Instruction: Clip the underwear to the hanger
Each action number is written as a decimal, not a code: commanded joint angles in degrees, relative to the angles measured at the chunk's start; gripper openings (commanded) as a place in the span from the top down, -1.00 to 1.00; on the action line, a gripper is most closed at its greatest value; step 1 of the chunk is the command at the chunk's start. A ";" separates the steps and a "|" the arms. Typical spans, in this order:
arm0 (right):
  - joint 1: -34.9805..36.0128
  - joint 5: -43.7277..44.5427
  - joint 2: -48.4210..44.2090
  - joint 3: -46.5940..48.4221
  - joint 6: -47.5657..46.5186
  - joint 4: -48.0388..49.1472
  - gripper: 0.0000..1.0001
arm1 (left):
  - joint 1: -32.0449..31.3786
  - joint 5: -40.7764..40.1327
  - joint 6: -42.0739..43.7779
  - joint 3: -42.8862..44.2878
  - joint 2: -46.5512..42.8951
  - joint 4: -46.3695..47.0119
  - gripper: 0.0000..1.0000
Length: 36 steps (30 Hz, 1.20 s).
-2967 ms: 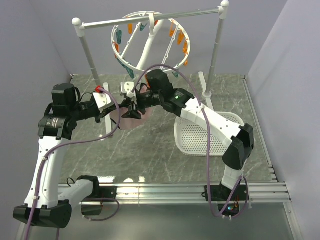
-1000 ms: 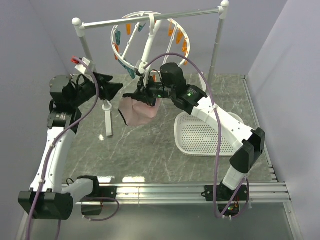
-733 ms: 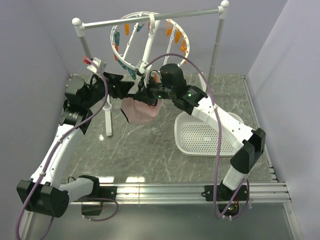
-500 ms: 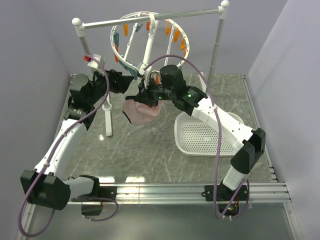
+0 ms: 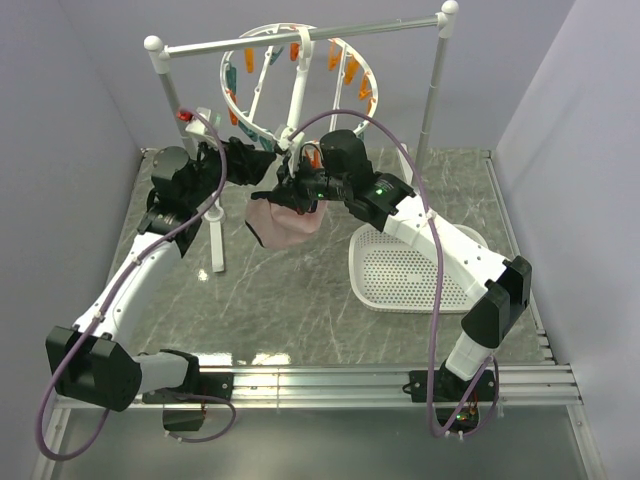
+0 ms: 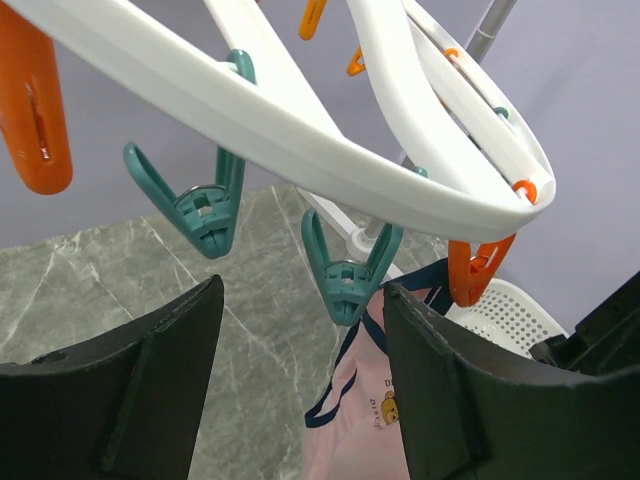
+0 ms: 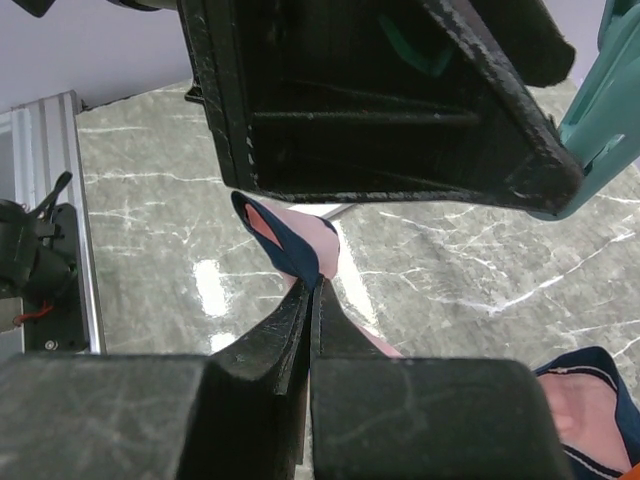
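Observation:
The pale pink underwear with navy edging hangs below the white ring hanger. My right gripper is shut on its top edge. In the right wrist view the fingertips of my right gripper pinch the navy hem of the underwear. My left gripper is open just left of that, under the hanger's rim. In the left wrist view my left gripper has a teal clip hanging between its fingers without touching them. The underwear hangs just beyond and below that clip, and the hanger arcs overhead.
The hanger hangs from a white rail stand with two poles; one foot lies on the marble floor. A white perforated basket sits to the right. An orange clip and more teal clips dangle nearby.
My left arm has risen and swung right, bringing its open gripper under the hanger's rim beside the right gripper. The right gripper has kept the underwear almost still.

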 commanded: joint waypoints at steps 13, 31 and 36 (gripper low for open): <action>-0.54 -0.02 -3.57 -0.94 0.56 1.66 1.00 | -1.32 -2.33 -2.15 4.81 2.85 5.03 -0.30; -1.33 -0.19 -4.01 -1.90 0.56 1.75 1.00 | -1.32 -1.37 -2.85 5.61 4.43 7.58 0.42; -2.03 0.77 -3.39 -1.29 0.82 0.87 1.00 | -1.32 -0.58 -2.77 5.43 4.08 6.88 0.68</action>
